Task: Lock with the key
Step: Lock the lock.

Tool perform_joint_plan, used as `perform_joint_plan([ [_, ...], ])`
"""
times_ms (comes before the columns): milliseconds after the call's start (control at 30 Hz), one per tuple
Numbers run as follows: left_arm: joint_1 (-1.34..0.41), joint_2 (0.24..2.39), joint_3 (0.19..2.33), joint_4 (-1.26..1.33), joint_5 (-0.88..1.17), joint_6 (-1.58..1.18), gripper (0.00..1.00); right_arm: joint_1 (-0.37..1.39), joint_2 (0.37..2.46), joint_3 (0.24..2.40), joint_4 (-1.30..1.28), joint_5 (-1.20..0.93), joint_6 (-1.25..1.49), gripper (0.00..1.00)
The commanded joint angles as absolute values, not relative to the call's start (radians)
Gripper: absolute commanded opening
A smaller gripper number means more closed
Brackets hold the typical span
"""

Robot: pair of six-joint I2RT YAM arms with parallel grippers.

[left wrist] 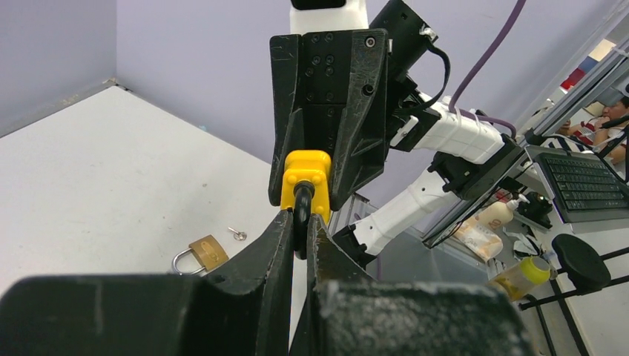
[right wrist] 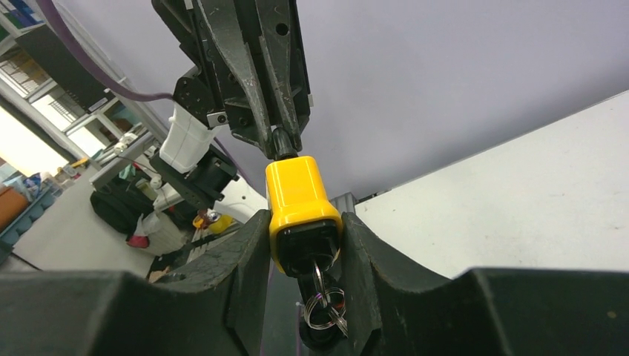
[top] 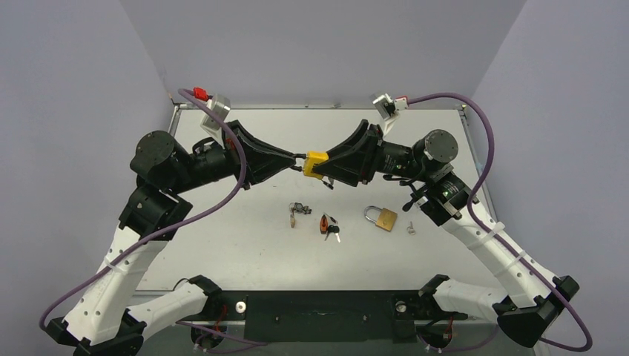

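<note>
A yellow padlock (top: 316, 159) hangs in the air between my two arms, above the far middle of the table. My right gripper (top: 322, 170) is shut on its yellow body (right wrist: 297, 196). My left gripper (top: 299, 158) is shut on its black shackle (left wrist: 302, 211), with the fingertips (left wrist: 285, 222) just left of the body (left wrist: 304, 178). In the right wrist view a key with silver rings (right wrist: 323, 300) hangs from the bottom of the padlock, between my right fingers (right wrist: 248, 245). I cannot tell whether the shackle is pushed fully in.
On the table below lie a brass padlock (top: 383, 218), a small silver key (top: 410, 228), a bunch of black and red keys (top: 328, 224) and a small metal lock (top: 296, 213). The brass padlock (left wrist: 202, 254) also shows in the left wrist view.
</note>
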State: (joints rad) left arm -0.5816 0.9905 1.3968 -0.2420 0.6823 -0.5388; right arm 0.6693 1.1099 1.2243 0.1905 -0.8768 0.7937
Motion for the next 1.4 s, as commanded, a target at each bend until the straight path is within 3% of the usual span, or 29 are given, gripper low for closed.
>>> perform_joint_plan([
  [0, -0.627, 1.042, 1.340, -0.243, 0.743, -0.608, 0.00, 0.719, 1.116, 1.298, 0.259, -0.753, 0.736, 0.00],
  [433, -0.666, 1.073, 1.327, -0.331, 0.663, -0.527, 0.00, 0.736, 1.130, 1.338, 0.267, -0.715, 0.745, 0.00],
  [1367, -0.773, 1.114, 1.302, -0.245, 0.653, -0.583, 0.00, 0.777, 1.196, 1.387, 0.150, -0.650, 0.654, 0.00],
])
